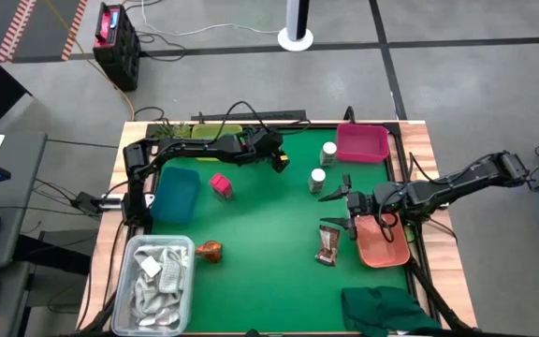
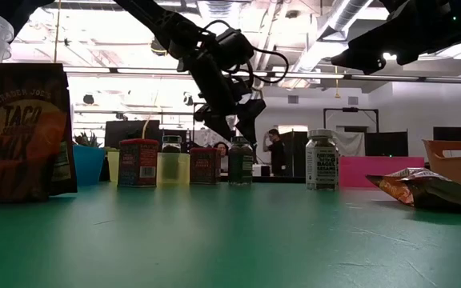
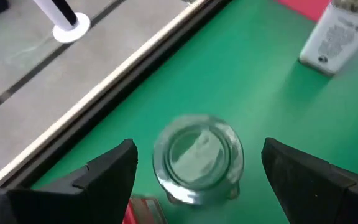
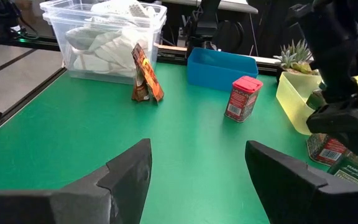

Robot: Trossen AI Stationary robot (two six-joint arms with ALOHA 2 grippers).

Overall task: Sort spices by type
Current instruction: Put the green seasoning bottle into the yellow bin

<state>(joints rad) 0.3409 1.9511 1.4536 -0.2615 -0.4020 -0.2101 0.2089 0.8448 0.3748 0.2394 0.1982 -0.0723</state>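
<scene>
L gripper (image 1: 278, 157) hangs over the far-centre of the mat, fingers (image 3: 114, 174) spread wide apart w/ a green jar (image 3: 197, 157) standing between them, seen lid-on from above; nothing clamped. In the low view the jar (image 2: 241, 161) stands upright right under that gripper. R gripper (image 1: 342, 208) sits near the mat's right side, fingers apart, holding nothing, just beside the orange tray (image 1: 383, 244).

Spices: two white-capped bottles (image 1: 323, 166) stand upright near each other, just left of the pink tray (image 1: 362, 143). One pink pack (image 1: 221, 185) stands alone mid-left, near the blue bin (image 1: 175, 194); another pink pack (image 2: 203, 165) shows in the low view next to the yellow bin (image 2: 173, 169), close to the jar. A brown sachet (image 1: 327, 244) lies flat just left of the orange tray, near the R gripper. A second sachet (image 1: 211, 250) stands by the rag tub (image 1: 157, 281), front-left. 2nd green jar: can't tell for sure; a green-labelled item shows at the edge of the R wrist view, partly hidden.

Dark green cloth (image 1: 388, 308) lies at the front-right corner. People stand far back in the room, low view.
</scene>
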